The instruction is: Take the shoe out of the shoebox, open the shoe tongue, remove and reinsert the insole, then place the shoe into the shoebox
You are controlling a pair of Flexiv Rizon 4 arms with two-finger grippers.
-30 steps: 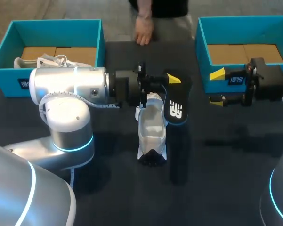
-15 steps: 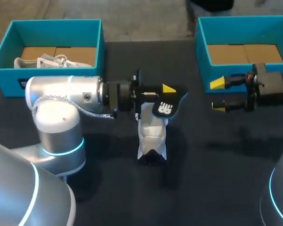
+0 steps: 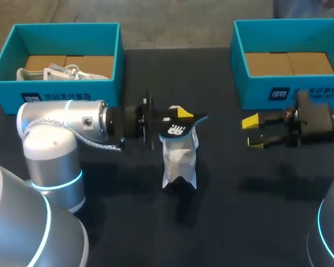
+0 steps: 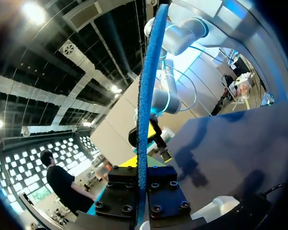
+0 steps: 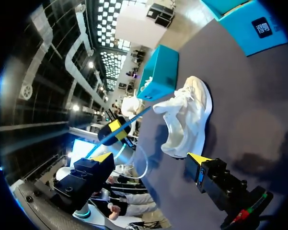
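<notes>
A white fabric sports shoe (image 3: 179,162) sits lengthwise on the dark matte table (image 3: 239,222), about mid-table and outside both boxes. Directly over the shoe's far end hangs a thin dark foam insole with a blue edge and a white logo (image 3: 178,129), a little tilted. It is out of the shoe, and I cannot tell whether its lower edge brushes the shoe's collar. The left end effector (image 3: 181,119) comes in level from the shoe's left side and is clamped on that insole. In the left wrist view the insole runs edge-on between the two fingers, pinched from both sides.

To the right of the shoe, well apart from it and slightly farther back, the right end effector (image 3: 254,132) hovers above the table. Its yellow-tipped fingers are spread wide with nothing between them, and they point toward the shoe. In the right wrist view the shoe lies on the table ahead of those fingers, with the insole's blue edge reaching its far end.

Farther back and to the left of the shoe stands a teal cardboard shoebox (image 3: 66,92). It holds a second white laced shoe (image 3: 53,72) on its brown cardboard floor. Farther back and to the right of the shoe stands a matching second teal shoebox (image 3: 300,94), its brown cardboard floor showing.
</notes>
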